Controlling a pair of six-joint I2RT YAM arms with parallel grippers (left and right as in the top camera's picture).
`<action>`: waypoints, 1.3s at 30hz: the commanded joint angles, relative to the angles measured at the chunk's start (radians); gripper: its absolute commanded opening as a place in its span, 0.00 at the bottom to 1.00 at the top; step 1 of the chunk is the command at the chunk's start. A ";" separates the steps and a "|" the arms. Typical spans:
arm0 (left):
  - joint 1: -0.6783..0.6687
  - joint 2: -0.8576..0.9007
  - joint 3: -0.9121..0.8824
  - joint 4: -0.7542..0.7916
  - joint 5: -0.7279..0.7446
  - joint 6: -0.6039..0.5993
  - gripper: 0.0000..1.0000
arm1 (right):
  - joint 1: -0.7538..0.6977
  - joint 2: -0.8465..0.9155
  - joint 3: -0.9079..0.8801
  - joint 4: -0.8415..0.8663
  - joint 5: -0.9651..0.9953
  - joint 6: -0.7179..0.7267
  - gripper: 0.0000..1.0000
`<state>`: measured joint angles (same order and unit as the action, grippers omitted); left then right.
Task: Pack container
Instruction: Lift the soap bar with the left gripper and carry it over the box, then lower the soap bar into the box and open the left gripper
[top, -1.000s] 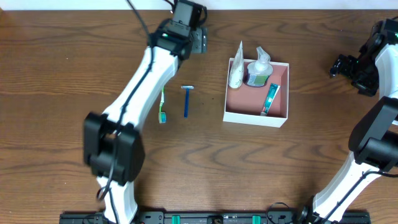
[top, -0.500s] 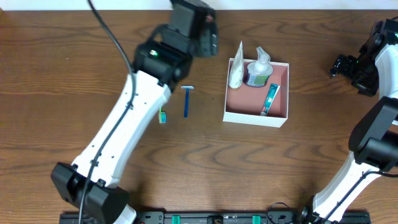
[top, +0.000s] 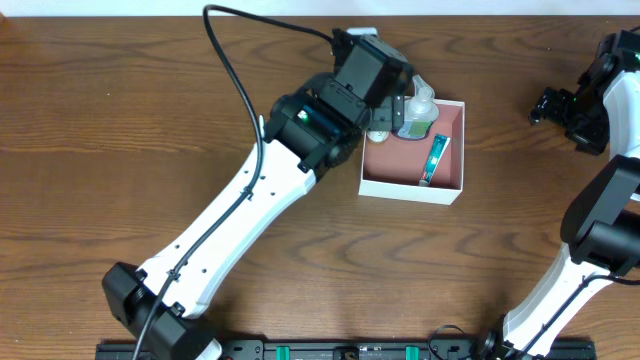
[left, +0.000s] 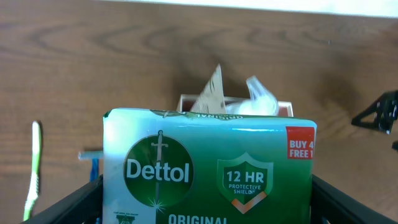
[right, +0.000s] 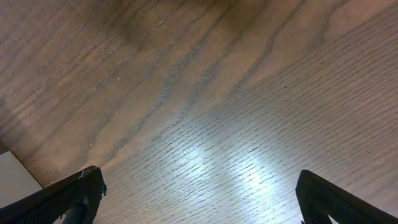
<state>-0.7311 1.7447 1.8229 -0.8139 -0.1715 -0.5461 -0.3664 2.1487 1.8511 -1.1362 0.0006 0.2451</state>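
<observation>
The container (top: 412, 186) is a square white box with a pink-brown inside, right of the table's middle. It holds a white tube (top: 378, 128), a pump bottle (top: 420, 108) and a green toothpaste tube (top: 434, 158). My left gripper (top: 392, 98) hovers over the box's back-left corner. In the left wrist view the left gripper (left: 208, 202) is shut on a green-and-white Dettol soap packet (left: 208, 165), with the container's rim (left: 185, 102) just beyond it. My right gripper (top: 552, 104) is open and empty at the far right, over bare wood in its wrist view (right: 205, 199).
A green toothbrush (left: 32, 167) and a blue razor (left: 93, 167) lie on the table left of the container; in the overhead view my left arm (top: 270, 190) hides them. The table is dark wood.
My left arm has swung right from the table's back left to over the container's back-left corner, carrying the soap packet. It now covers the toothbrush and razor from overhead. The right arm has not moved.
</observation>
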 joint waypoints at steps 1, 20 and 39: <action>-0.009 0.037 0.006 -0.018 -0.013 -0.066 0.55 | -0.008 -0.003 0.000 0.000 0.011 0.009 0.99; -0.098 0.159 0.004 -0.066 0.010 -0.179 0.55 | -0.008 -0.003 0.000 0.000 0.010 0.009 0.99; -0.134 0.341 0.002 -0.021 0.010 -0.219 0.55 | -0.008 -0.003 0.000 0.000 0.010 0.009 0.99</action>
<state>-0.8665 2.0804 1.8229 -0.8433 -0.1566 -0.7563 -0.3664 2.1487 1.8511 -1.1362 0.0006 0.2451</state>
